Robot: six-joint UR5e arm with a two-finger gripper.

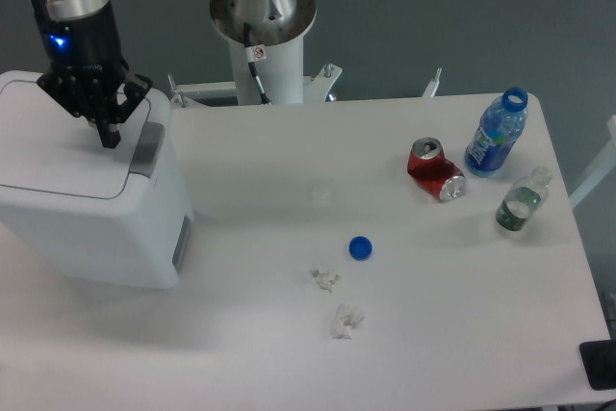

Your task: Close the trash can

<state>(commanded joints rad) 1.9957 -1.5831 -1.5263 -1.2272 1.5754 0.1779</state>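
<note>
Trash can (87,209): large white boxy bin with rounded corners, standing at the left end of the white surface (289,353). Its flat white lid (48,141) lies down level on the body; a grey push tab (146,146) sits at the rim on the side nearer the other items.

End effector (109,137): black, on the arm's silver wrist with a blue light, pointing down over the lid's right rear part, just beside the grey tab. The fingers appear drawn together into one narrow tip, nothing between them. Whether the tip touches the lid cannot be told.

Red soda can (436,170): dented, lying on its side, right of centre.

Blue plastic bottle (497,132): uncapped, upright, just beside the can at the far right edge.

Small clear bottle (521,201): green-tinted contents, near the blue bottle, toward the front.

Blue bottle cap (360,247): alone, mid-surface.

Crumpled white paper scraps (326,279), (346,321): two, near each other, just in front of the cap.

Robot base column (262,21): white, behind the surface.
</note>
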